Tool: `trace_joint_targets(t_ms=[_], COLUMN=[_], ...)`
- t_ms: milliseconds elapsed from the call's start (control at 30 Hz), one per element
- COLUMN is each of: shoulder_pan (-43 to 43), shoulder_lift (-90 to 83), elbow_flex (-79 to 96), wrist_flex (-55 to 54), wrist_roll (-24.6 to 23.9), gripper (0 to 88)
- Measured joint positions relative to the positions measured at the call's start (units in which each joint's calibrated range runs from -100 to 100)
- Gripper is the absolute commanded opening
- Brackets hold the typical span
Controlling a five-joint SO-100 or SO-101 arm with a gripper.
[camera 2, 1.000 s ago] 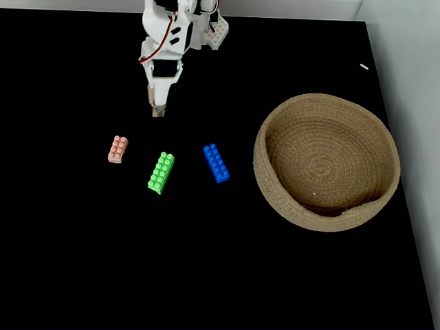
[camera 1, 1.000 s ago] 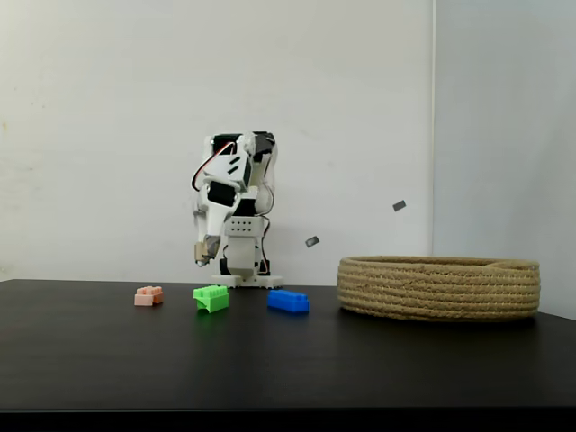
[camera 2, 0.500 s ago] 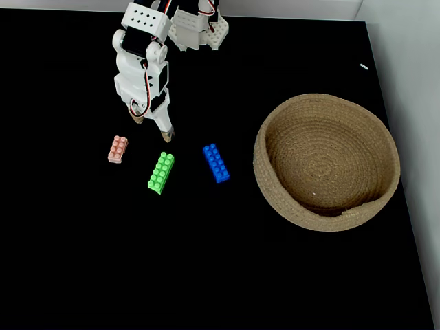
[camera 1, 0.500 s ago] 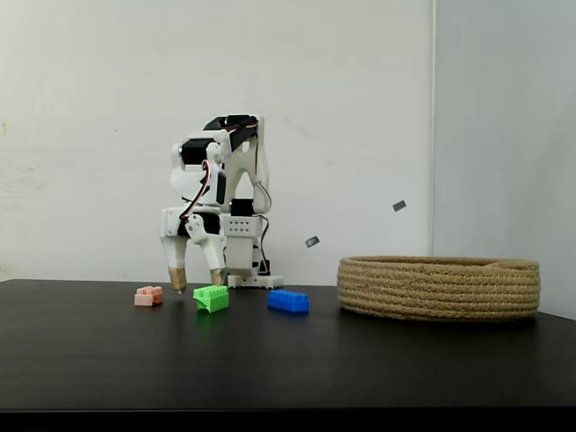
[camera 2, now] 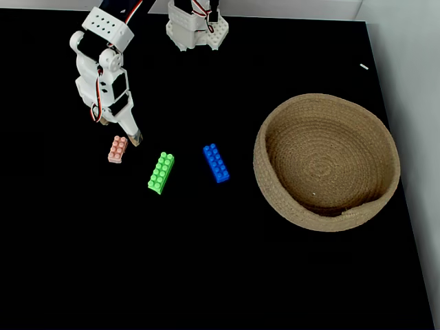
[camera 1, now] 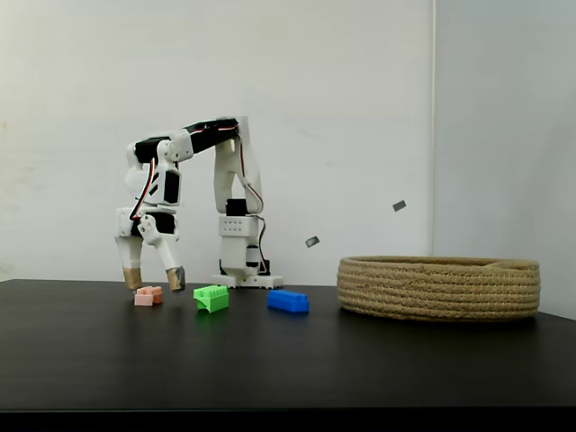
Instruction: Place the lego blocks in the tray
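The black table (camera 2: 103,275) lies bare in front of the bricks. The gripper (camera 1: 153,281) hangs with fingers spread wide, holding nothing, just above the pale pink brick (camera 2: 118,148). To its right sit the green brick (camera 2: 161,172) and blue brick (camera 2: 216,163), well apart from the tan rope basket (camera 2: 375,206) at far right.

Three lego bricks lie on the black table (camera 2: 206,275): one pale pink brick (camera 2: 118,148), one bright green brick (camera 2: 161,172) at its 4 o'clock, and one blue brick (camera 2: 216,163) at the green one's 3 o'clock. There is one coiled rope basket (camera 2: 275,199), at 3 o'clock from the bricks. One robot arm (camera 1: 229,171) carries one two-finger gripper (camera 2: 119,129).
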Motion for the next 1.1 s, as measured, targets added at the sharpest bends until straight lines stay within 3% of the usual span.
trace_joint_targets(t_ms=[333,733,1100], shoulder_pan=[-1.63,-4.48,-4.97], shoulder_lift=[6.19,10.18,10.86], elbow_flex=[-6.63,-11.67,-10.78], wrist_flex=[1.46,-0.57,-2.60], wrist_roll=[-0.49,-4.79,-4.49], gripper=[33.1,20.5,6.4])
